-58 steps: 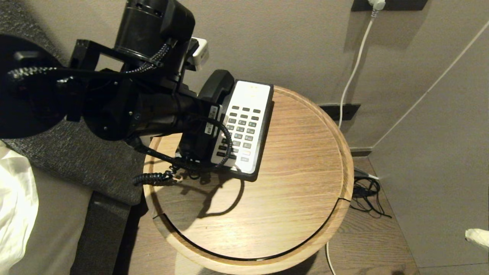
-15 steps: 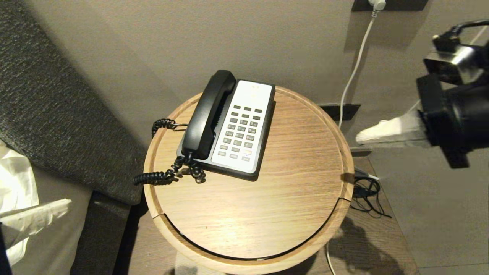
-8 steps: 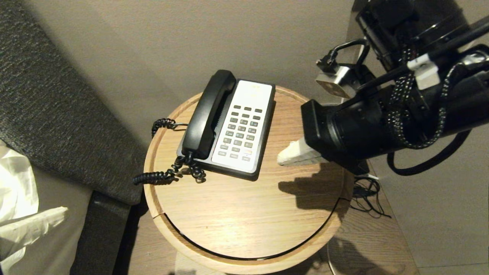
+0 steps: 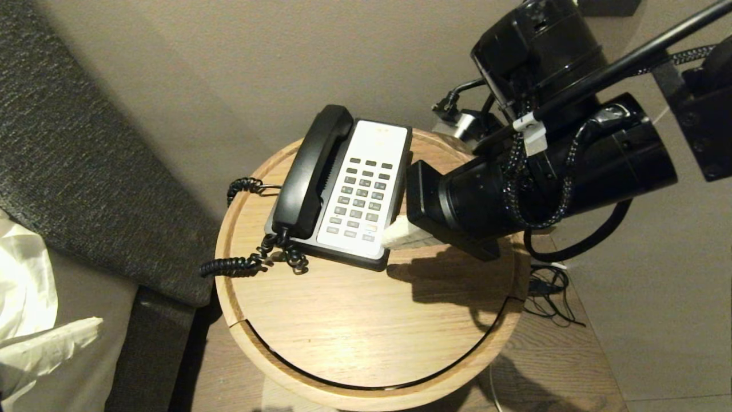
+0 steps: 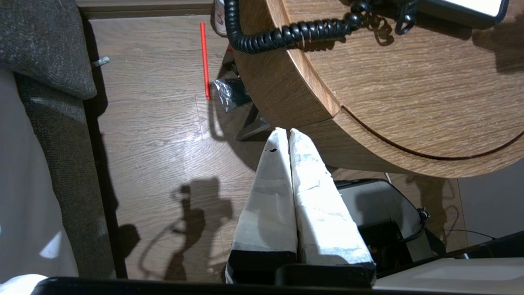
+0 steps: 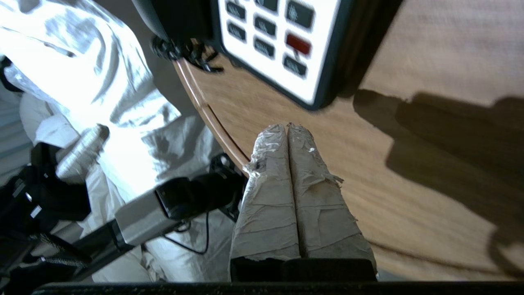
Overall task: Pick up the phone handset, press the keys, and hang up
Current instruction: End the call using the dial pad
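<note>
the phone handset (image 4: 311,171) looks light, rigid, slick; best gripped mid-shaft. right gripper (image 4: 390,236) pinched closed near the keys (image 4: 360,197), left gripper (image 5: 288,137) closed, parked

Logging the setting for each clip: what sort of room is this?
Probably a hotel bedroom: a corded desk phone sits on a round wooden bedside table, with white bedding and a dark upholstered headboard alongside.

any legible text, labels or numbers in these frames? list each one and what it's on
None readable.
Dark grey rectangular keys on the white faceplate: markings too small in the head view, blurred in the right wrist view.
Top of the black-and-white phone base: faint mark, unreadable.
White tag on the right arm's cable: no text visible.
</note>
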Available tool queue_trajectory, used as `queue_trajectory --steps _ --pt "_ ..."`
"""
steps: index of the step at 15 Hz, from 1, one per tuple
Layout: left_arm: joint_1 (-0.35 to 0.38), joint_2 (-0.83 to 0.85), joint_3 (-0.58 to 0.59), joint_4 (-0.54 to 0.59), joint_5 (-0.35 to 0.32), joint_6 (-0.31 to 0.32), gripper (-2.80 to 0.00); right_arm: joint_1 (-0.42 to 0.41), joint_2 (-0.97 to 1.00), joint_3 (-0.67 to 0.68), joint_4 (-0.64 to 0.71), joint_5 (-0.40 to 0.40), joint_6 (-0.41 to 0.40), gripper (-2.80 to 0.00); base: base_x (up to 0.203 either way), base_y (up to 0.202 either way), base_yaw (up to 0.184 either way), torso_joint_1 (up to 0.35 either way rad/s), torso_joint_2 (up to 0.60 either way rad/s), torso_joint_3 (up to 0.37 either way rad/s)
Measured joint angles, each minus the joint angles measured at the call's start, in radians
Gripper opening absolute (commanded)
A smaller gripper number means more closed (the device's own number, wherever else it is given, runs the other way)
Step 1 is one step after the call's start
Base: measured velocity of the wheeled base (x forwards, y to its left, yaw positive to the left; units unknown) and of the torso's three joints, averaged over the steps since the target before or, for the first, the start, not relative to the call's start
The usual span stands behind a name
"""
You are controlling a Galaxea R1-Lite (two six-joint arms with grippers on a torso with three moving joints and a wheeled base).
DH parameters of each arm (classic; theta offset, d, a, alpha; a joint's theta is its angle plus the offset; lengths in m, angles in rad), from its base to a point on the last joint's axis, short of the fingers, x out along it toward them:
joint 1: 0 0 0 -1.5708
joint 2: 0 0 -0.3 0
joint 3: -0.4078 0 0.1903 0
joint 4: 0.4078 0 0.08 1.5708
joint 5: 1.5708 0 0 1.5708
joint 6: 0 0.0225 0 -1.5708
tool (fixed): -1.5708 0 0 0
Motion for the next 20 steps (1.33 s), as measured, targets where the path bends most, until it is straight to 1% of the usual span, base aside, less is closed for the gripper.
queue_trajectory --steps 6,14,20 --pt "0.0 0.0 0.014 -0.008 0.0 0.001 -2.8 0.0 0.053 -0.047 -0.032 -0.003 -0.011 -2.8 0.0 0.0 0.0 0.0 0.0 0.0" --pt "0.0 0.0 0.018 -0.015 0.0 0.0 -2.8 -0.002 0.087 -0.06 -0.032 -0.007 -0.024 -2.8 0.0 0.0 0.0 0.0 0.0 0.0" --pt "0.0 0.001 0.019 -0.014 0.0 0.0 -2.8 -0.009 0.1 -0.066 -0.036 -0.015 -0.066 -2.8 0.0 0.0 0.0 0.0 0.0 0.0"
